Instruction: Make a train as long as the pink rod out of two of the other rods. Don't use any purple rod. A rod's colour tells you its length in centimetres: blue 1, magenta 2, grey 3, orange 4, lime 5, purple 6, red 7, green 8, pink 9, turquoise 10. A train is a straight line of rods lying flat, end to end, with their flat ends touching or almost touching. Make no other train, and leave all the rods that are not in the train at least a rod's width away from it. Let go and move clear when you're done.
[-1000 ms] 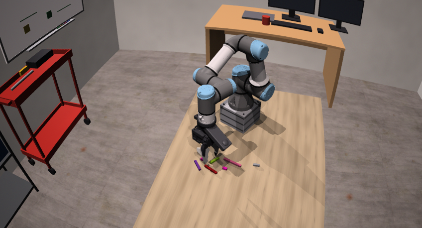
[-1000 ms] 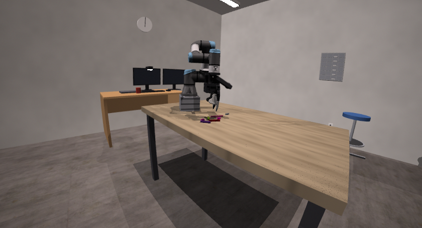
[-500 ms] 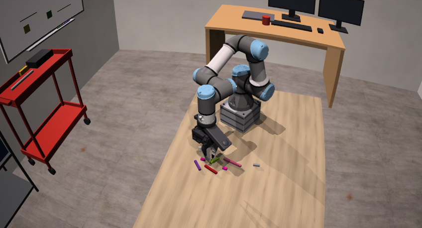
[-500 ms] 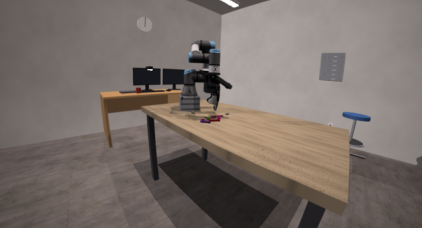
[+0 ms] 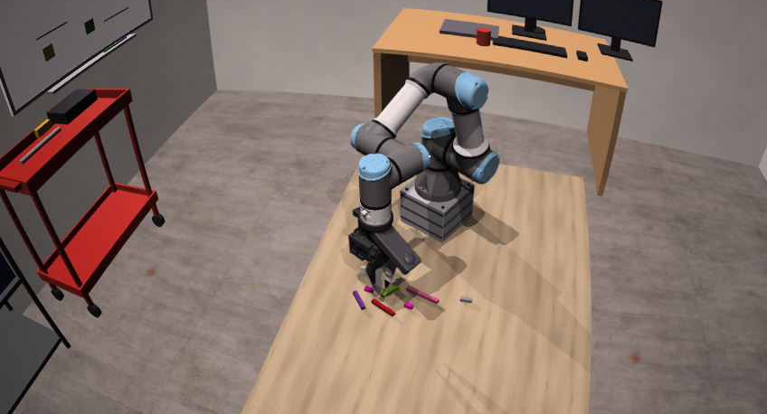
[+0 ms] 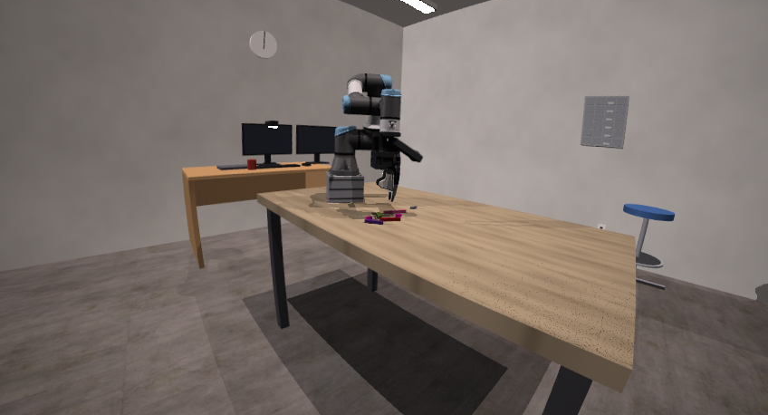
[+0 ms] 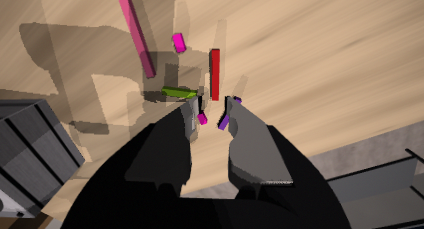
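Observation:
My gripper (image 5: 383, 294) (image 6: 391, 197) (image 7: 213, 97) is open only a narrow gap and empty, pointing down above the rods. The pink rod (image 5: 422, 294) (image 7: 137, 38) lies flat. The red rod (image 5: 383, 306) (image 7: 215, 74) lies ahead of the fingertips in the wrist view. The lime rod (image 5: 390, 290) (image 7: 179, 92) lies beside them. One magenta rod (image 5: 408, 305) (image 7: 179, 42) lies between pink and red; another magenta rod (image 5: 368, 289) (image 7: 202, 119) lies near the purple rod (image 5: 358, 299) (image 7: 223, 121), which a finger partly hides. A grey rod (image 5: 466, 299) (image 6: 413, 207) lies apart. No rods lie end to end.
The rods lie on the wooden table (image 5: 430, 367) (image 6: 484, 249). The arm's base block (image 5: 437, 216) (image 6: 345, 188) stands behind them. The table's left edge is near the purple rod in the top view. A desk (image 5: 425, 44) and a red cart (image 5: 102, 238) stand away from the table.

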Motion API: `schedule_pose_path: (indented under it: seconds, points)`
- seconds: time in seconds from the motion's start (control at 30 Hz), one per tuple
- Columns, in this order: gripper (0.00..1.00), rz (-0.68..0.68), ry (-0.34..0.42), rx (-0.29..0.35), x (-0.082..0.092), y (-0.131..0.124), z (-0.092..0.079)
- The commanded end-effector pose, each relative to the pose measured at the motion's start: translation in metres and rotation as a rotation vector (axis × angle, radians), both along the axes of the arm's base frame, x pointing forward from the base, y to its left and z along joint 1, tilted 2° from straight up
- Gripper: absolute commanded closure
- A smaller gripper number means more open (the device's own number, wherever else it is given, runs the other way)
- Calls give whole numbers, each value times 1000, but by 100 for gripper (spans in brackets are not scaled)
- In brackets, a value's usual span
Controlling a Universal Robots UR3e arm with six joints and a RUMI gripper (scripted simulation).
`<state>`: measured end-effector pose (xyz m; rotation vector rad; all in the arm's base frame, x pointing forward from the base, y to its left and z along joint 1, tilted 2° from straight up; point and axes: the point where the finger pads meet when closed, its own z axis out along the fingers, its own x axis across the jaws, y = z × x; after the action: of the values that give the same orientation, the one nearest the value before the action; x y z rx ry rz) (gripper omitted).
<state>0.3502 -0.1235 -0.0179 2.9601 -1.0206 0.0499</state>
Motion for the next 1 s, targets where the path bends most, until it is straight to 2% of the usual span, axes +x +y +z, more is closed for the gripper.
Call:
schedule_pose_path:
  seconds: [0.0,0.47,0.97]
  points:
    - [86,0,-2,-2,1,-1,1]
    - [86,0,-2,-2,1,-1,-2]
    - [86,0,-2,-1,1,-1,-19]
